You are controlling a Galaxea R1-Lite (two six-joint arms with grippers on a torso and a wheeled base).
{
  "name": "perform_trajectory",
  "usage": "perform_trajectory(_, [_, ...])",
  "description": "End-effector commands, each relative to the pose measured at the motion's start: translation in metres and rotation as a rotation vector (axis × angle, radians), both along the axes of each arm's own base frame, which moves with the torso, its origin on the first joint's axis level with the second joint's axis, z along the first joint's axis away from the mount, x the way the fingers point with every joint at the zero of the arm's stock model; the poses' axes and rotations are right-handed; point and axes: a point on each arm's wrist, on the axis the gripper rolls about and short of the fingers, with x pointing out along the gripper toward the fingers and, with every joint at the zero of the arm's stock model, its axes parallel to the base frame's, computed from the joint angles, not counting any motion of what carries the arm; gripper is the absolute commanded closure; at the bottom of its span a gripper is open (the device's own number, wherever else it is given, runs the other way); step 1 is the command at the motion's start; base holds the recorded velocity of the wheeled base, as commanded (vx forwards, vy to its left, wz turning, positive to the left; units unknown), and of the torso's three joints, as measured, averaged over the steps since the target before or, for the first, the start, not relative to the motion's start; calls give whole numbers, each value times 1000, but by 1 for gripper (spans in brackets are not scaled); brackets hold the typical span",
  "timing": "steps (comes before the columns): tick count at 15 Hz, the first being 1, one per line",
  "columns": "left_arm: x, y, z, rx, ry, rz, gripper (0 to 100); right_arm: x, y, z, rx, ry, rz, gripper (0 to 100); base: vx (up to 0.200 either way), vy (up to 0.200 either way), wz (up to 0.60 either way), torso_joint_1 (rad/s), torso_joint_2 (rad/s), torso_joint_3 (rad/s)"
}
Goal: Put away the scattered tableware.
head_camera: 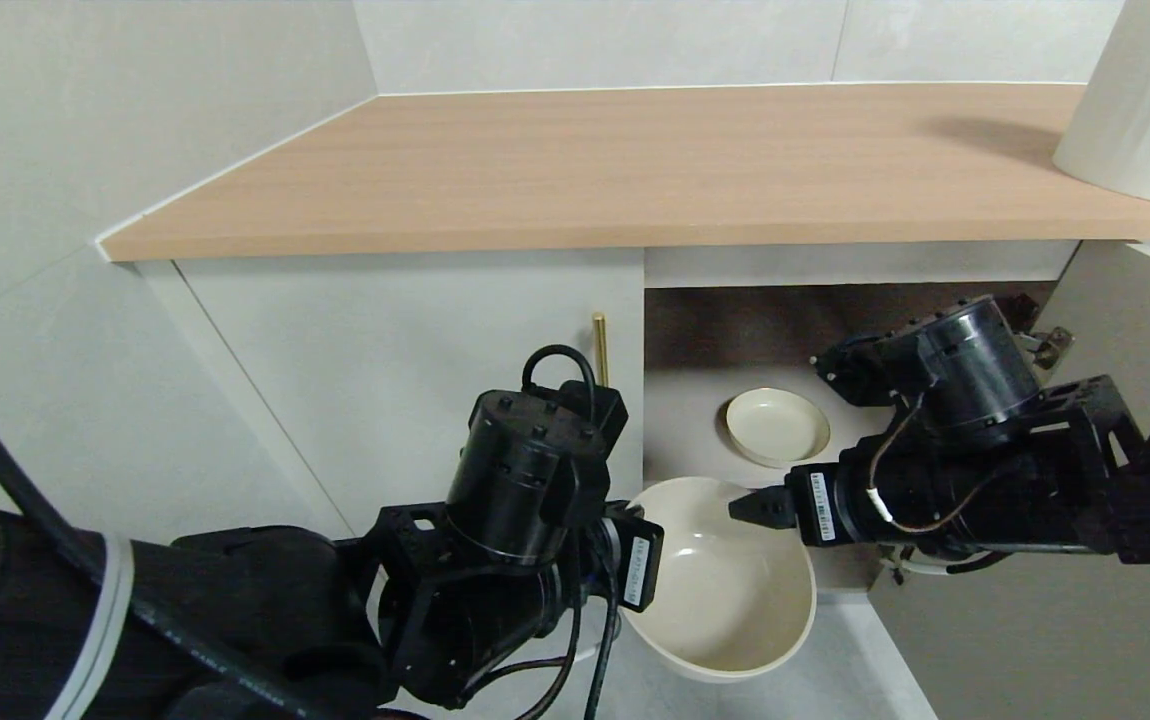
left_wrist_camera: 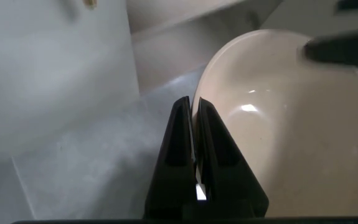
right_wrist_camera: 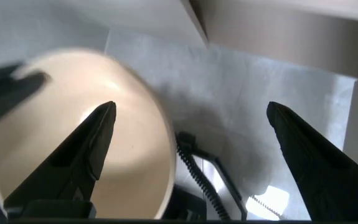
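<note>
Beneath a wooden countertop (head_camera: pixel 585 170), we find the right-hand cabinet compartment (head_camera: pixel 695 330) open, with a small cream dish (head_camera: pixel 777 427) lying on its floor, far inside. Near us, in front of the opening, hangs a large cream bowl (head_camera: pixel 725 590), tilted. The left gripper (left_wrist_camera: pixel 193 102) has its fingers pinched shut on the bowl's left rim, one inside and one outside, a hold that carries the bowl clear of the floor. From the right, the right gripper (right_wrist_camera: pixel 191 109) holds its fingers spread wide apart, gripping nothing, one tip over the bowl's hollow and the other beyond the rim. We judge it is placed to steady or take the bowl before it goes in beside the dish. Left of the opening, a brass handle (head_camera: pixel 599 345) marks the closed door.
</note>
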Motion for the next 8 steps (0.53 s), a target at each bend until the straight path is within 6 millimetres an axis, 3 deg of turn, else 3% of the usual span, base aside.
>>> perform_trajectory(1, [-2,1,-3,11,-8,-1,100,5,5,-10,-16,28,2,0,0,0,0,0,0,0])
perform_trajectory(4, [-2,0,-4,20,-17,10,100,6,6,-11,-17,29,-1,0,0,0,0,0,0,0])
perform_trajectory(5, [-2,0,-4,20,-17,10,100,5,6,-11,-15,28,-2,100,0,0,0,0,0,0])
perform_trajectory(8, [-2,0,-5,22,-15,10,100,3,8,-11,-12,30,5,100,0,0,0,0,0,0])
